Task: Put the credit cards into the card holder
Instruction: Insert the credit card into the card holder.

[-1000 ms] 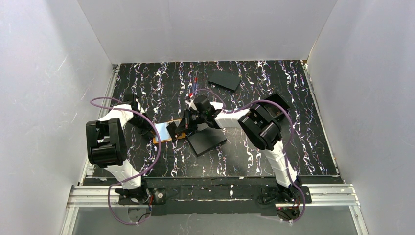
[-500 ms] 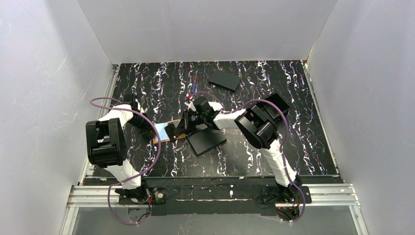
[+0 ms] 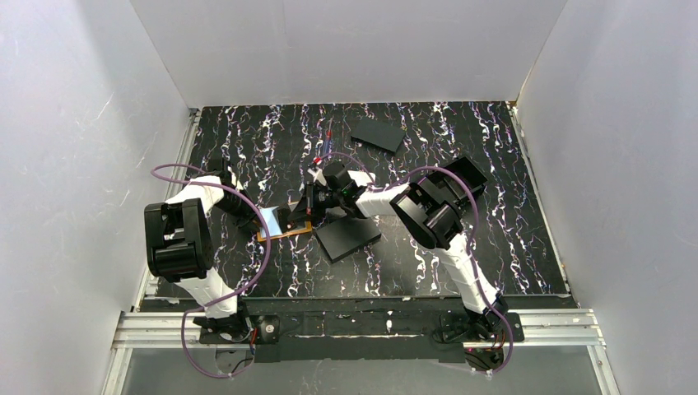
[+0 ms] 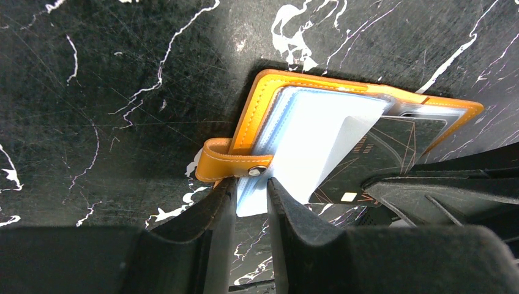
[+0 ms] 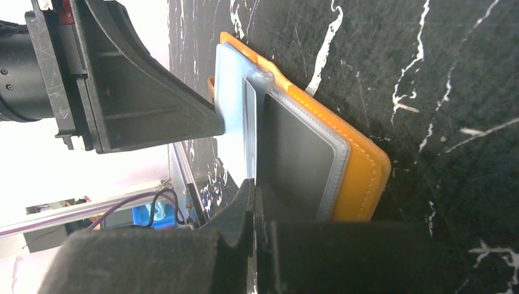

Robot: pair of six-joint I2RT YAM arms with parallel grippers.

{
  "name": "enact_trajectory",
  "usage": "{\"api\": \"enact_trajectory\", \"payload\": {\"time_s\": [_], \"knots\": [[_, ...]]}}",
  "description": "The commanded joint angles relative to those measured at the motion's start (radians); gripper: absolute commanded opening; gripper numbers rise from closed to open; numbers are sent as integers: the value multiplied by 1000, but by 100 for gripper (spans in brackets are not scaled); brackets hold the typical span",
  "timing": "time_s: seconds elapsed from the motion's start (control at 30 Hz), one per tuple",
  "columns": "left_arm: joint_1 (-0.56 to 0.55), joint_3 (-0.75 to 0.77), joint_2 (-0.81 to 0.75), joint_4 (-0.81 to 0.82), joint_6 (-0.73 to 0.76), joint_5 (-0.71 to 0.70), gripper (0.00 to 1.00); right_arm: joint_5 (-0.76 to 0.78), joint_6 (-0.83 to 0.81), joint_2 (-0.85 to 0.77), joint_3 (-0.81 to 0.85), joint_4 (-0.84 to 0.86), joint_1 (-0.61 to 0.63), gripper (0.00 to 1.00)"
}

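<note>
One flat black rectangle (image 3: 348, 237) lies nearest, partly under the right arm. Just left of it and slightly farther, the card holder (image 4: 252, 110) lies open on the marbled tabletop (image 3: 510, 247), partly hidden from above by the right gripper. Left fingers (image 4: 251, 191) stand narrowly apart, around the edge of its pale blue sleeve. Right fingers (image 5: 254, 196) are pressed together at the edge of a dark card (image 4: 392, 147); whether they grip it is unclear. Far back lies a second black rectangle (image 3: 377, 133).

No text can be read anywhere; the card (image 4: 398, 150) at the card holder (image 4: 257, 116) bears a faint line of print, too small to make out.
</note>
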Motion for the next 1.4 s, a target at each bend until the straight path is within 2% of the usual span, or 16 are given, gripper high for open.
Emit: {"api": "enact_trajectory", "payload": {"time_s": [0.0,0.37,0.57,0.7,0.8,0.97,1.03,1.37], "knots": [[-8,-29,-2,-12,7,20,23,55,3,38,21,35,3,1],[-14,-33,-2,-7,3,33,23,126,192,34,-100,246,41,1],[-15,-39,-7,-4,-1,44,23,195,230,20,-128,277,73,7],[-17,-47,-9,2,-5,58,23,252,219,-8,-164,276,88,16],[-17,-47,-10,1,-6,62,23,243,122,-31,-140,163,86,25],[-17,-47,-14,2,-5,70,23,215,-185,-76,-38,-168,83,38],[-16,-47,-10,4,-6,78,23,212,-259,-88,-23,-241,83,40],[-17,-44,-6,-2,4,79,22,290,-399,-118,39,-423,80,44]]}}
